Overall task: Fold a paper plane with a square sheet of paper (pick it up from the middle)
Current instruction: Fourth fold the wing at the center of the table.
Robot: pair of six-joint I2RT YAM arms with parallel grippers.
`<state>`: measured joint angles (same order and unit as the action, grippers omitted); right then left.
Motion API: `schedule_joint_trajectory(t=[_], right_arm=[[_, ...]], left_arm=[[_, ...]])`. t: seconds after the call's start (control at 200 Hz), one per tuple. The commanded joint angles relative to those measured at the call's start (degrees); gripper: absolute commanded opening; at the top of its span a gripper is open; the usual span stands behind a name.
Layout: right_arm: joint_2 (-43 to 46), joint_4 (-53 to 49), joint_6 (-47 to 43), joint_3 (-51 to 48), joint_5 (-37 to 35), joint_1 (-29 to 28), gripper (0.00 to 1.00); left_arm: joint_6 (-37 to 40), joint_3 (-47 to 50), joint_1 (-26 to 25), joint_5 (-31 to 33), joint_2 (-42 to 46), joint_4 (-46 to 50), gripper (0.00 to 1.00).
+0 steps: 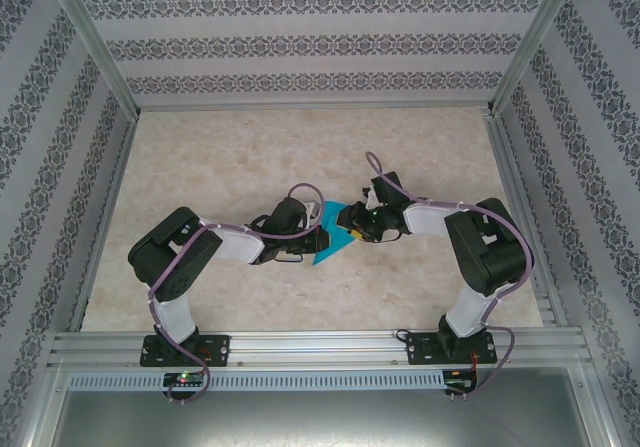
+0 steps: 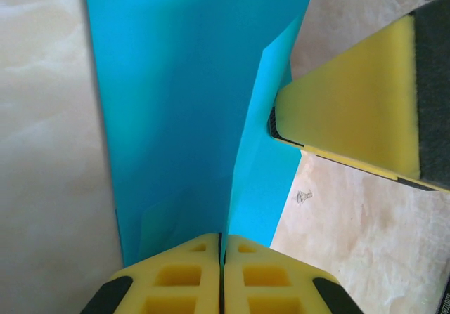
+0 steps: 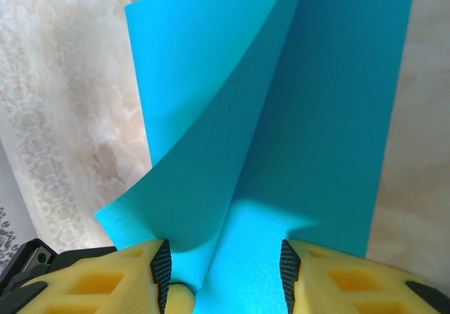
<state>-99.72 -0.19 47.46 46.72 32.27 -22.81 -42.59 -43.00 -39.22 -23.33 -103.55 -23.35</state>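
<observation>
From above, the square sheet of paper (image 1: 332, 249) sits mid-bench (image 1: 250, 157), partly hidden between the left end effector (image 1: 319, 239) and the right end effector (image 1: 351, 231).

In the left wrist view, the yellow fingers (image 2: 190, 275) are pressed together, pinching the sheet's creased near edge. A tiny dark mark (image 2: 304, 197) on the bench is too small to read.

In the right wrist view, the pads (image 3: 161, 268) stand spread with the curling flap between them. The sheet's far edge is cut off.

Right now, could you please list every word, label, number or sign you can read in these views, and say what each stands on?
No text can be read.
Teal-blue sheet of paper: plain, no print.
Small grey mark on the marble-patterned tabletop, left wrist view: too small to read.
Wallpaper: repeating ornament bands, no letters.
</observation>
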Motion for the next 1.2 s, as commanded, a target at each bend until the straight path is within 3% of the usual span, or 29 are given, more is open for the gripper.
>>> schedule_joint_trajectory(t=[0.0, 0.375, 0.624, 0.909, 1.194], right_arm=[[-1.94, -4.74, -1.89, 1.1, -3.46, -0.75, 0.49], [-4.36, -11.92, -3.08, 4.65, -7.47, -2.24, 0.55], [-5.65, -16.73, -3.19, 6.45, -10.65, -2.68, 0.63], [-7.92, -21.15, -2.34, 8.44, -13.88, -2.92, 0.67], [-10.43, -24.59, -0.67, 9.92, -16.03, -3.12, 0.69]], left_arm=[[-0.92, 0.73, 0.81, 0.06, 1.78, -2.83, 0.11], [-0.95, 1.01, 1.38, -2.55, 2.2, -3.46, 0.26], [-0.77, 1.82, 2.33, -3.47, 3.6, -2.44, 0.3], [0.79, 3.98, 4.8, -0.29, 10.25, 4.17, 0.35], [-2.67, 3.93, 4.94, -3.42, 11.26, 0.49, 0.37]])
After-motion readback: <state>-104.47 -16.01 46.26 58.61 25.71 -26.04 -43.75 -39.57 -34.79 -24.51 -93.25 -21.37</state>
